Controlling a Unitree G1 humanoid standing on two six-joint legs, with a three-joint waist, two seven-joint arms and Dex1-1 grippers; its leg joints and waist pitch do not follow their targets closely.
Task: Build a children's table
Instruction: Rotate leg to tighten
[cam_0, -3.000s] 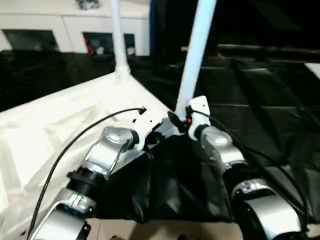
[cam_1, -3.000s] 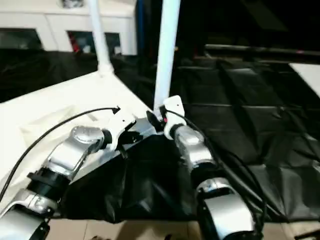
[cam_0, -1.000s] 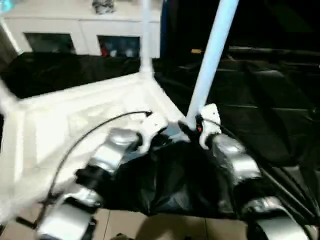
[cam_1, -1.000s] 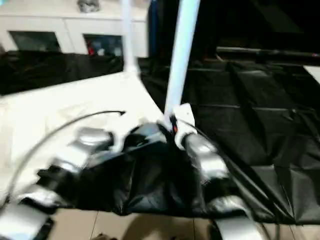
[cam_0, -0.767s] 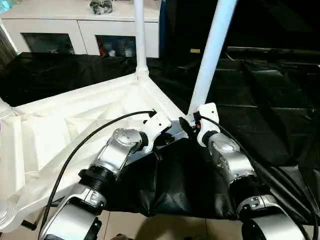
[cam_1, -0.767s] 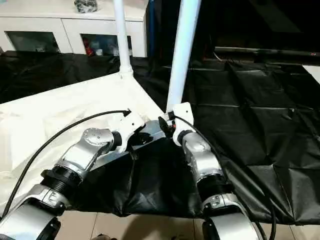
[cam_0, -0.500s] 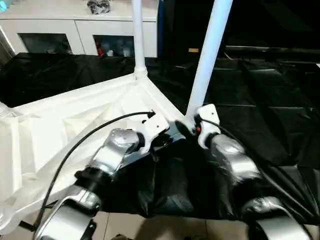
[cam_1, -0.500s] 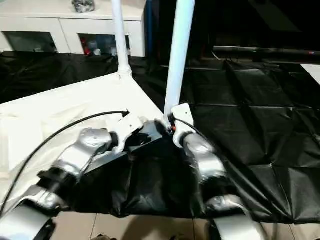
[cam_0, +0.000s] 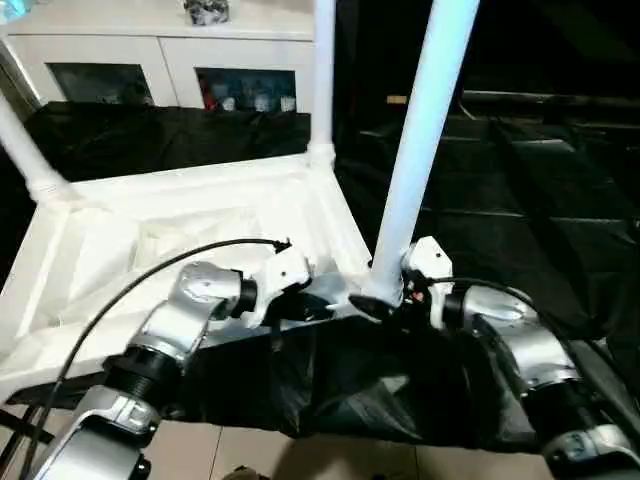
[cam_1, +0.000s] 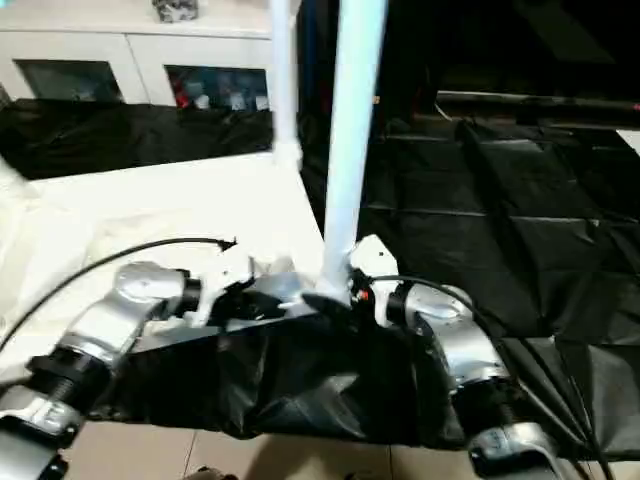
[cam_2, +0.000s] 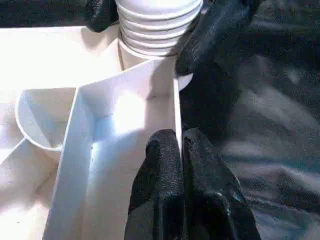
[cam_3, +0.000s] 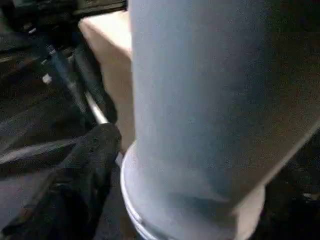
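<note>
The children's table (cam_0: 190, 215) lies upside down on black sheeting (cam_0: 520, 200), ribbed underside up, with a white cabinet (cam_0: 150, 70) behind it. Three legs stand upright in corner sockets: the near leg (cam_0: 420, 150) at the corner closest to the robot, a far leg (cam_0: 322, 80) at the corner beyond it, and a left leg (cam_0: 25, 150) at the far left corner.

The left gripper (cam_2: 181, 150) has its jaws pressed onto the thin outer wall (cam_2: 176, 110) of the top, one finger on each side, just beside the near socket. The right gripper (cam_0: 385, 300) sits at the base of the near leg, and the wrist view shows a black finger (cam_3: 95, 150) against the ribbed foot (cam_3: 165, 210) of that tube; its jaws look pinched around the leg, though the second finger is hard to make out.

As a judgement, the leg is a light, stiff, hollow plastic tube with a smooth, rather slippery skin, so a grasp low down near the ribbed end gives the best control for pressing or twisting it home. The top is broad and light, likely to slide on the sheeting, and its thin rim may flex, so bracing it close to the socket is sensible.
</note>
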